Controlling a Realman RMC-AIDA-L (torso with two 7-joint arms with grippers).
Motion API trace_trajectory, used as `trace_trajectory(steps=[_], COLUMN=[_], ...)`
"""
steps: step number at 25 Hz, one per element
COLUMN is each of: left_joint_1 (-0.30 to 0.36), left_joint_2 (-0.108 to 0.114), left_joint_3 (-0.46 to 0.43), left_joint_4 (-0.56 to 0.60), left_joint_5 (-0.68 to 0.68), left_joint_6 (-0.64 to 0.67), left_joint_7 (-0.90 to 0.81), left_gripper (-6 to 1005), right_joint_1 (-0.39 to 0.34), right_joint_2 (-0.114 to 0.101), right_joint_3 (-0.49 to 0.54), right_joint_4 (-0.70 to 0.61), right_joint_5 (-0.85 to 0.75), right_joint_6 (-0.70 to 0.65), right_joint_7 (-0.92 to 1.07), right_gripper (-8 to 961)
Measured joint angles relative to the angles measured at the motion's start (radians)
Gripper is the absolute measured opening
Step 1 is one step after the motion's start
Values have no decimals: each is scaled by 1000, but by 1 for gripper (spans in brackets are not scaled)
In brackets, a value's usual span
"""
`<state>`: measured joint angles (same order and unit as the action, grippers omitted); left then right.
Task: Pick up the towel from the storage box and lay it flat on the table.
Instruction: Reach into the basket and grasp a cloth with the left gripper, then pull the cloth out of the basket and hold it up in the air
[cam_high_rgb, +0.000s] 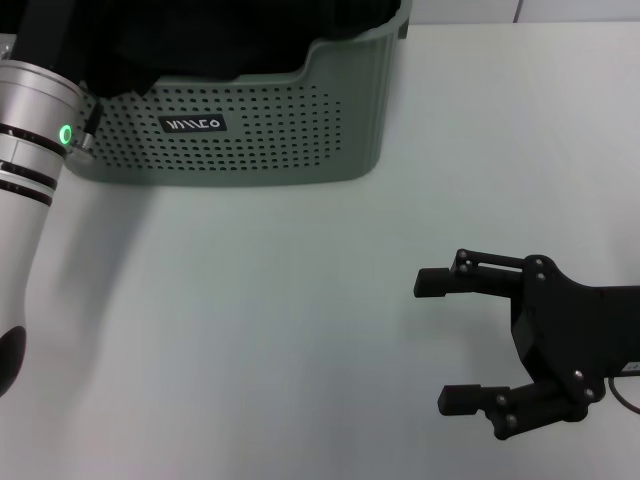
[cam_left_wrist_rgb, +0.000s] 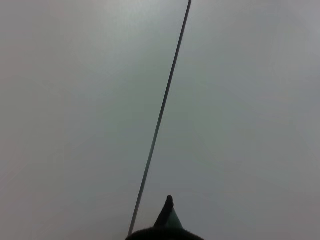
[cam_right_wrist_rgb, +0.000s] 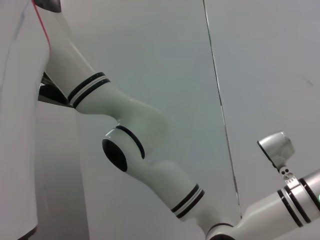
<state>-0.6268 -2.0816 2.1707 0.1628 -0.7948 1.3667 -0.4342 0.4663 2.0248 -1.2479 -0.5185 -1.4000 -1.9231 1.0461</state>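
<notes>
Right gripper (cam_high_rgb: 448, 340) spread wide, nothing between fingers, hovering over worktop (cam_high_rgb: 250, 330) at 4 o'clock. Left arm (cam_high_rgb: 30, 200) reaches up to 10 o'clock, into storage box (cam_high_rgb: 250, 130); my left gripper hidden, state unknown. Box at 12 o'clock, dark cloth (cam_high_rgb: 200, 35) inside; can't identify towel.

probably a lab: bare white table (cam_high_rgb: 250, 330), plain panelled walls (cam_left_wrist_rgb: 75, 100).

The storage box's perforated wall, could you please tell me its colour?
Grey-green storage box, seen best in the head view.
</notes>
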Motion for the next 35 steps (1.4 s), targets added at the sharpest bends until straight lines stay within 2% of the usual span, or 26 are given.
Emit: trace_trajectory(steps=[4, 7, 11, 14, 18, 20, 21, 25, 27, 29, 31, 32, 34, 35], left_joint_1=[0, 5, 43, 70, 100, 110, 151, 220, 262, 303, 344, 344, 374, 377], left_joint_2=[2, 4, 15, 39, 64, 68, 79, 97, 89, 69, 34, 34, -9, -12], left_joint_3=[0, 3, 8, 3, 1, 1, 0, -38, -120, -214, -322, -322, -409, -416], left_joint_4=[0, 0, -2, 1, 8, 25, 107, 260, 338, 400, 459, 459, 480, 481], left_joint_5=[5, 6, 61, 136, 157, 157, 185, 308, 426, 556, 689, 689, 800, 811], left_joint_6=[3, 38, 251, 458, 637, 654, 667, 668, 669, 670, 670, 670, 669, 669], left_joint_7=[-18, -44, -131, -228, -401, -423, -456, -459, -461, -462, -461, -461, -455, -454], left_gripper=[2, 2, 3, 3, 4, 4, 4, 5, 5, 6, 6, 6, 6, 6], right_joint_1=[0, -2, -7, -16, -22, -23, -24, -26, -26, -28, -31, -32, -32, -31], right_joint_2=[0, 0, 0, 0, 1, 2, 1, 1, 2, 4, 5, 5, 5, 5], right_joint_3=[1, 1, 2, 13, 27, 28, 28, 29, 28, 25, 20, 19, 18, 17], right_joint_4=[1, 2, 2, 2, 5, 12, 20, 59, 73, 77, 78, 79, 80, 80], right_joint_5=[1, 1, 10, 19, 46, 62, 79, 140, 162, 174, 187, 192, 200, 202], right_joint_6=[-1, -1, 4, 9, 10, 11, 12, 18, 21, 21, 21, 21, 15, 12], right_joint_7=[-2, -2, -6, -16, -35, -42, -52, -94, -120, -132, -136, -136, -137, -137], right_gripper=[827, 825, 823, 821, 819, 817, 817, 815, 813, 812, 811, 810, 809, 809])
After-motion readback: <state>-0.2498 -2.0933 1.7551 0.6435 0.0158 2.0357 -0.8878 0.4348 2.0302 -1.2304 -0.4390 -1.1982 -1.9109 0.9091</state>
